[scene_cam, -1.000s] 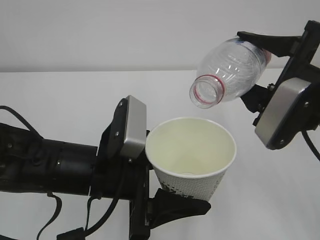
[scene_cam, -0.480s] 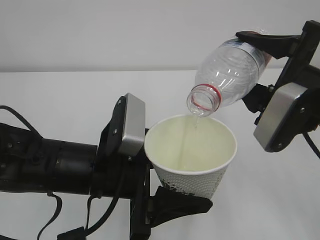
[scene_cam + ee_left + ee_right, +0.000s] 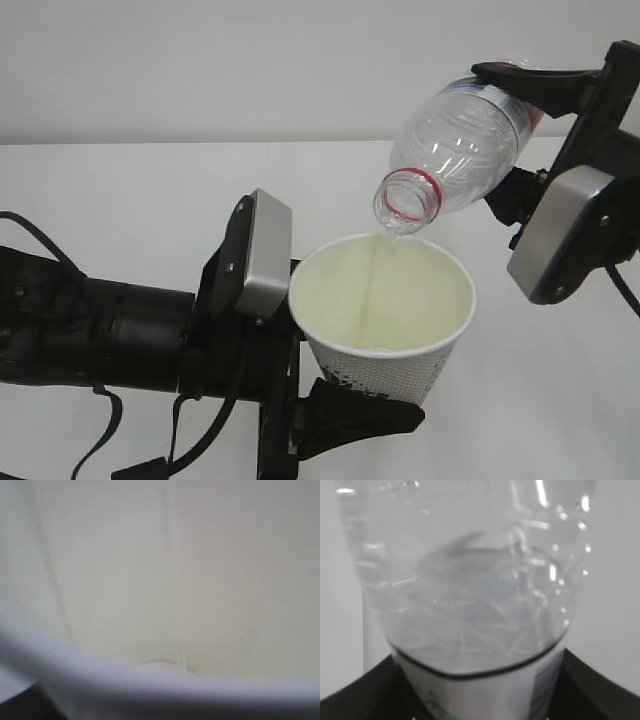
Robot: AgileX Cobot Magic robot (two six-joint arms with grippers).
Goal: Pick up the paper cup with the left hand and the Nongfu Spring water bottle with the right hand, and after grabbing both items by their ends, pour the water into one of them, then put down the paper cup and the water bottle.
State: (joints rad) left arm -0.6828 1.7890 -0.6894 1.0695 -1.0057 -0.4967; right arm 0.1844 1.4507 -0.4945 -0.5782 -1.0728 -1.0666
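Gripping low on the small white tapered paper cup [image 3: 382,325], the black left hand [image 3: 345,412] with its silver-grey box pinched the base end between its jaws, which left the wide mouth clear and kept the cup upright so it could take liquid; the left wrist view showed only the pale inside wall and a thin stream running down it. Just above and behind the rim, the tall clear plastic Nongfu Spring water bottle [image 3: 460,150] was tipped neck-down, its red-ringed mouth over the opening so the clear water [image 3: 385,262] fell inside, not on the white table [image 3: 130,200]. Farther back, the black right hand [image 3: 525,135] clamped the bottle's labelled rear end, well away from the spout.
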